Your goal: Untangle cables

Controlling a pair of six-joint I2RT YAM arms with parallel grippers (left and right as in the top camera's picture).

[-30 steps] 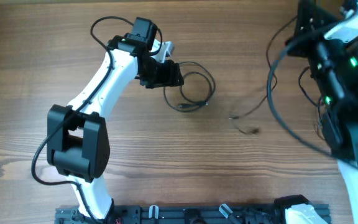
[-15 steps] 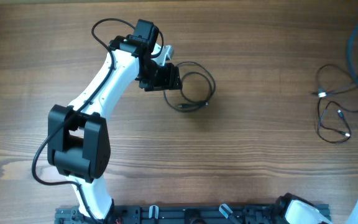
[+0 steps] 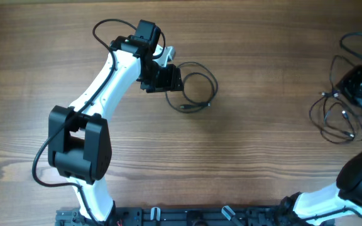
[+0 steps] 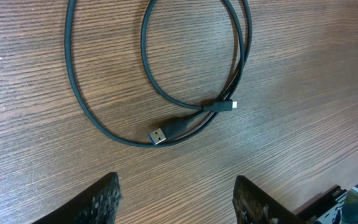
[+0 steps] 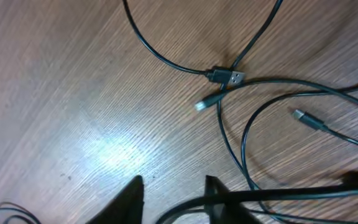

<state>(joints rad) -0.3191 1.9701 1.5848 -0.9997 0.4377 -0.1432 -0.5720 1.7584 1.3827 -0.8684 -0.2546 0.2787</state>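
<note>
left gripper [image 4: 180, 200] hangs open over a lone cable [image 4: 169, 130] near the middle, right gripper [image 5: 174, 202] open above the tangle [image 3: 335, 119] far off right; light floppy cords, so I'd probably pinch just behind a stiff plug [image 5: 229, 78]

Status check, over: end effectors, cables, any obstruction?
Left end effector open, above looped cable lying by itself. Right end effector open, above crossed cables, not yet separated. Nothing else in the way.
</note>
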